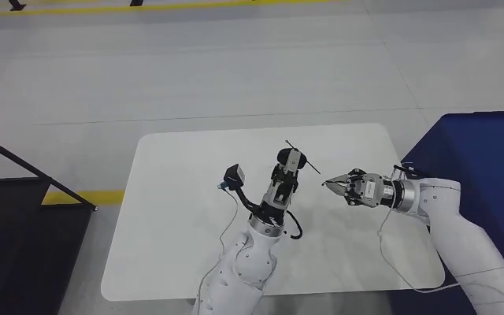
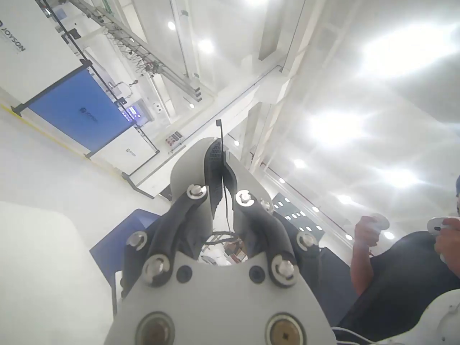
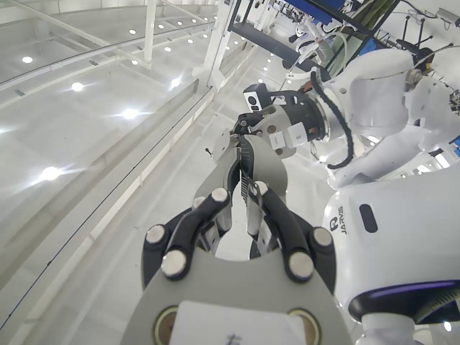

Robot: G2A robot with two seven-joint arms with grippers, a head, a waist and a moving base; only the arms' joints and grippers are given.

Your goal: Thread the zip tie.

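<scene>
Above the white worktop [image 1: 173, 220] the left pincer [image 1: 293, 160] is clamped on the black zip tie [image 1: 310, 164], whose long axis slants from its head, pointing away from the robot, rightward and nearer to a tail just beside the right pincer [image 1: 327, 184], its tips pressed together

A white table [image 1: 181, 205] with rounded corners is standing on a pale grey floor [image 1: 236, 71], and its flat top is taking up the middle of the top view. The surface is showing a plain, even matte white. A thin pale cable [image 1: 390, 252] is trailing over the part of the top toward the robot's right; whether it is resting on the surface cannot be told. In the left wrist view one rounded corner [image 2: 43, 245] of the tabletop is showing. A yellow line [image 1: 83, 197] is running along the floor beside the table's left edge.
</scene>
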